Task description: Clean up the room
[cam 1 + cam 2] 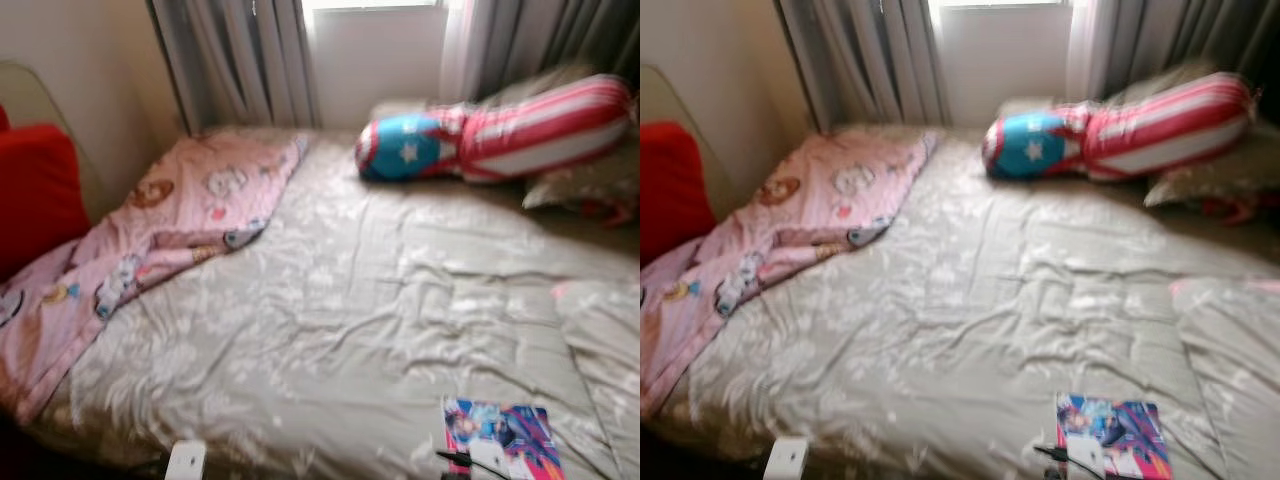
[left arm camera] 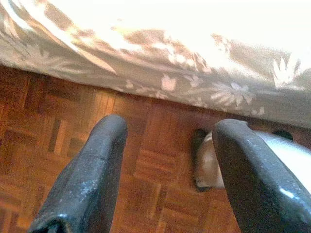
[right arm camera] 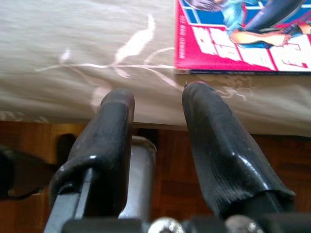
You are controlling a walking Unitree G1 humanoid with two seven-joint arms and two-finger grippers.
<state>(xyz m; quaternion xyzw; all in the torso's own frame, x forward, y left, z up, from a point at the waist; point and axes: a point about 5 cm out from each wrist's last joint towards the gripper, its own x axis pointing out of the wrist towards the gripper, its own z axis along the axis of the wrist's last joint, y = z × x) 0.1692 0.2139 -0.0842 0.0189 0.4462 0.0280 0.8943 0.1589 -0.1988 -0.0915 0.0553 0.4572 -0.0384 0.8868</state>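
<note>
Standing at the foot of the bed (image 1: 330,330), the robot is faced with a wide beige floral cover, and a comic book (image 1: 505,437) is seen lying flat near the front edge, on the robot's right side. A pink cartoon blanket (image 1: 150,240) is bunched along the left side, and a striped bolster (image 1: 500,130) with a blue star end is laid across the far end, below the curtains (image 1: 240,60).

The right gripper (image 3: 158,104) is held above the mattress's front edge, with its two fingers parted and nothing between them; the comic book is close beyond the fingertips (image 3: 201,97) but is not touched. The left gripper (image 2: 165,141) is held high over the parquet floor (image 2: 58,116), also spread open and empty.

The book is judged to be the likely next thing to be picked up. Several risks can be foreseen. Because the book lies flat on soft fabric, the cover could be pinched together with it, and the bedding would then be dragged. If only the front pages are caught, the book could fall open or be torn. A push from the edge could slide it further onto the bed. The head views are blurred, so the aim could be misjudged.
</note>
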